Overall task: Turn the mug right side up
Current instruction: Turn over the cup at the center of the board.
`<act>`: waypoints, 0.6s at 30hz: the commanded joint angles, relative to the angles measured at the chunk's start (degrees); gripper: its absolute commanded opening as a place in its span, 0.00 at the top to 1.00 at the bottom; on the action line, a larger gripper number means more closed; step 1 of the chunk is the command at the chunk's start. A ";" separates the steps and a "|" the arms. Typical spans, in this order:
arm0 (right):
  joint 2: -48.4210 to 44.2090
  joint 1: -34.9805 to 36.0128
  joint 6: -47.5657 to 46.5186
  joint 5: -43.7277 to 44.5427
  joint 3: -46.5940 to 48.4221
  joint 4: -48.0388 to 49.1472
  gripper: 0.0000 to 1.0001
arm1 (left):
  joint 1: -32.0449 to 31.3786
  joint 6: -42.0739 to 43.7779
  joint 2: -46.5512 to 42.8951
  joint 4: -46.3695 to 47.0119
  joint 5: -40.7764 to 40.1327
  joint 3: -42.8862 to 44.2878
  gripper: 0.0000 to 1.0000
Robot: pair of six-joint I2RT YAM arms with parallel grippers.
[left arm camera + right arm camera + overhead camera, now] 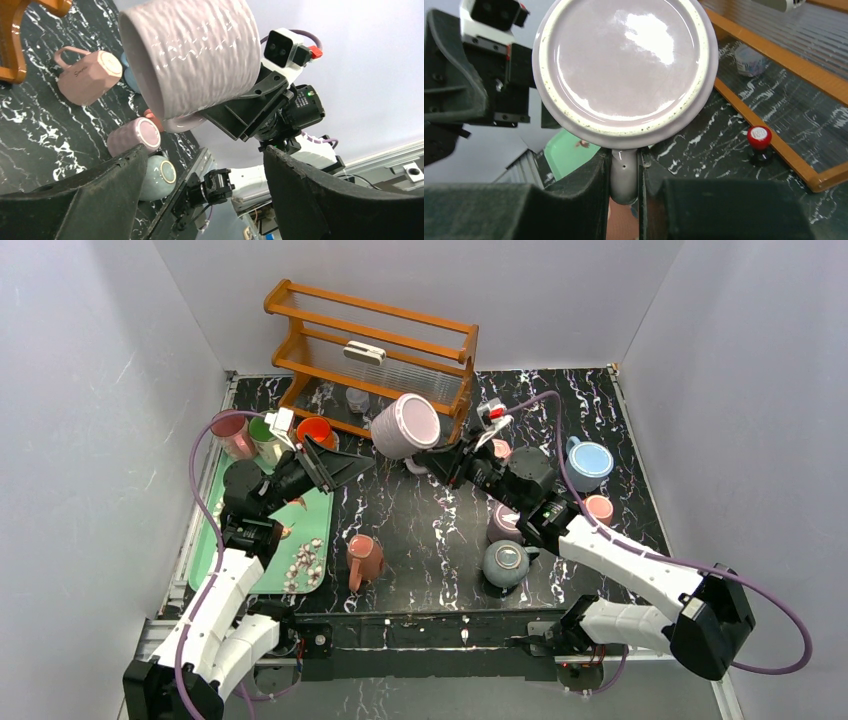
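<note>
My right pincer [624, 172] pinches the lilac mug [405, 426] by its handle, sideways above the far middle of the table [430, 530]; I should centre the spread left pincer [205, 152] around its body before rotating.

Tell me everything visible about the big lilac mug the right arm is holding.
The mug is large and mauve, glazed ceramic by its look, with a rippled outer wall and a glossy flat base ringed by a pale, speckled foot. It hangs clear of the table by the wooden rack, tipped so its base faces the overhead camera. The right end effector is shut on its handle, the only thing touching it. The left end effector stands open close by, not touching.
</note>
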 commanded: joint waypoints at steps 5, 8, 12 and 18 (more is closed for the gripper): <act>0.34 -0.15 8.04 0.22 8.77 16.46 0.99 | -1.61 -5.00 0.49 8.52 -0.32 0.14 0.21; 1.04 -0.12 10.23 -0.96 10.03 17.85 0.99 | -2.47 -5.59 0.77 9.40 -1.61 0.11 0.21; 2.09 0.21 12.63 -2.67 11.29 20.02 0.99 | -4.08 -6.22 0.62 10.42 -4.44 0.15 0.24; 3.75 0.63 16.31 -5.44 13.34 23.04 0.99 | -6.88 -7.89 2.11 14.95 -6.24 1.16 0.26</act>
